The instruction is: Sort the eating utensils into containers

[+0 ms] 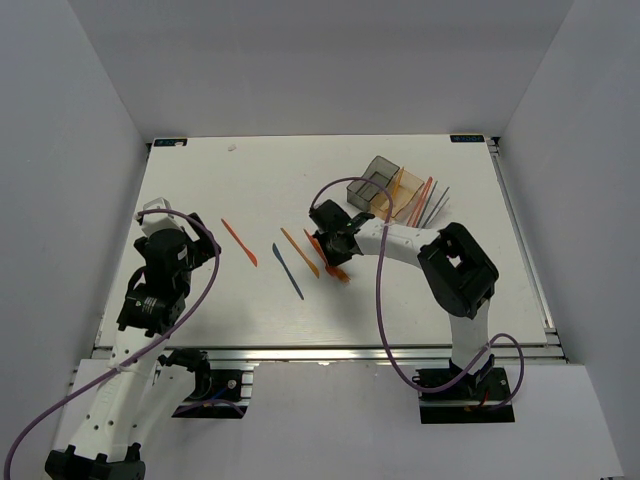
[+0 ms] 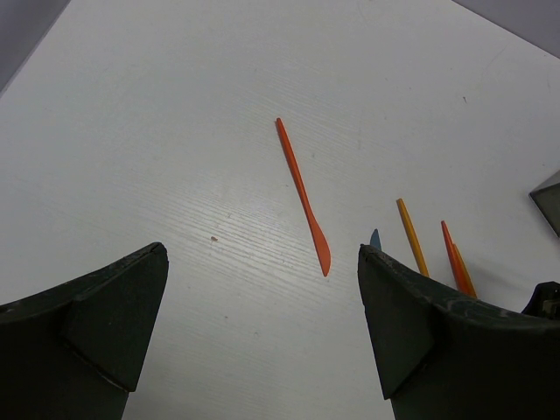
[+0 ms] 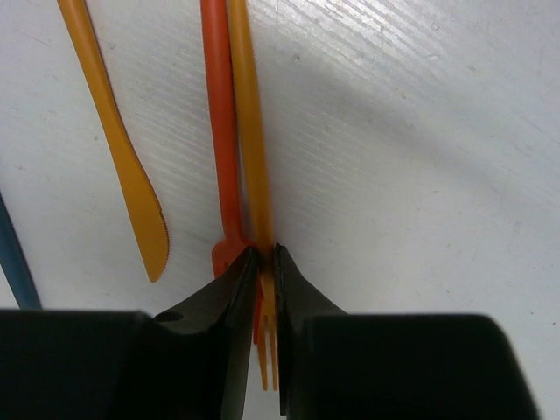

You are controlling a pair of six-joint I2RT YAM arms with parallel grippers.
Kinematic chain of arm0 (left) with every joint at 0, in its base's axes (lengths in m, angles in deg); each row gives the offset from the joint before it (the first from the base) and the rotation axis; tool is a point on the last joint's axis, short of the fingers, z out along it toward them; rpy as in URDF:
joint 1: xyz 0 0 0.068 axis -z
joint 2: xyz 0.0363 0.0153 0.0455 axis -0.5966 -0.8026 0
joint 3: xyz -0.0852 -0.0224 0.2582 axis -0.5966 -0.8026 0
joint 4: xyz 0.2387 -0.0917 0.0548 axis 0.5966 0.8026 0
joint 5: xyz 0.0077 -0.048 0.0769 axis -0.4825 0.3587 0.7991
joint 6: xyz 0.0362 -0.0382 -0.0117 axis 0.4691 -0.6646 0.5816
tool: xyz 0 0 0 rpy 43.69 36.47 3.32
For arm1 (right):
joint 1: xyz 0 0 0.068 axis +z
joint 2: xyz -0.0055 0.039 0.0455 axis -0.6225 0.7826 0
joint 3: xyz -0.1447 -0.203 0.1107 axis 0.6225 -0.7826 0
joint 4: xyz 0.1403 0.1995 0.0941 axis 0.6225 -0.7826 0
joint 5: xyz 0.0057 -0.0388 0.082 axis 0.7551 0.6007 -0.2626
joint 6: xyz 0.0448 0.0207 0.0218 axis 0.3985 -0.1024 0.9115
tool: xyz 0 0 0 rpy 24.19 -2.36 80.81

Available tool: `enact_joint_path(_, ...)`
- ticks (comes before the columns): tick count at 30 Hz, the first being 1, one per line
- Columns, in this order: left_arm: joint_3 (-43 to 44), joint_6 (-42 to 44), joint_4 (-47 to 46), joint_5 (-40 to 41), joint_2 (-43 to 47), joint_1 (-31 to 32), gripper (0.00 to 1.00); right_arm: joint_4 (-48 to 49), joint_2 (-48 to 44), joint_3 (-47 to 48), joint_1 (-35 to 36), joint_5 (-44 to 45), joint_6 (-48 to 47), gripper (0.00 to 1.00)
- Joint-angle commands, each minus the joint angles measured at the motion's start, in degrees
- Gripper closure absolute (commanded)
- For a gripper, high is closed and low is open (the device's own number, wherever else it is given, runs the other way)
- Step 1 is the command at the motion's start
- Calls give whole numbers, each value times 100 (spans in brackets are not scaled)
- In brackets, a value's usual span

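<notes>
My right gripper [image 1: 335, 257] is down on the table and shut on the neck of a yellow-orange fork [image 3: 248, 131]. A red-orange fork [image 3: 219, 131] lies against it, its head under the left jaw. A yellow-orange knife [image 3: 118, 149] and a dark blue knife [image 3: 12, 262] lie to the left. My left gripper [image 2: 262, 337] is open and empty above bare table, with an orange knife [image 2: 302, 192] ahead of it. The three joined bins [image 1: 383, 183] stand at the back right, dark grey, orange [image 1: 404, 188] and clear. Several utensils [image 1: 425, 202] lean in the right end.
The white table [image 1: 200, 180] ends at a metal rail along the near edge. Grey walls close in the left, right and back. The left arm [image 1: 160, 270] sits at the table's left side. A purple cable loops over the right arm [image 1: 455, 265].
</notes>
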Motion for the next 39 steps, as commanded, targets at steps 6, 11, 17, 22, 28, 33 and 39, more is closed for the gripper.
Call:
enact_joint_path(6,28,43,-50,-30,45,28,2,-163,-47,61,-86,285,-29,93)
enact_joint_path(11,37,43,-50,-30,45,28,2,-207,-380,114,-130,408,-11,99)
enact_joint_path(17,28,43,-50,-13,45,28,2,-242,-548,88,-209,610,33,100)
enact_joint_path(22,28,43,-50,-13,36,28,2,74,-1214,-53,-612,821,479,100)
enact_joint_path(28,28,43,-41,-4,36,28,2,847,-1744,-36,-1754,1479,1236,100)
enact_joint_path(33,28,43,-41,-4,27,28,2,586,-858,1156,-2555,1954,1896,100)
enact_joint_path(39,28,43,-59,-21,1,28,2,373,110,1994,-2652,2659,2195,100)
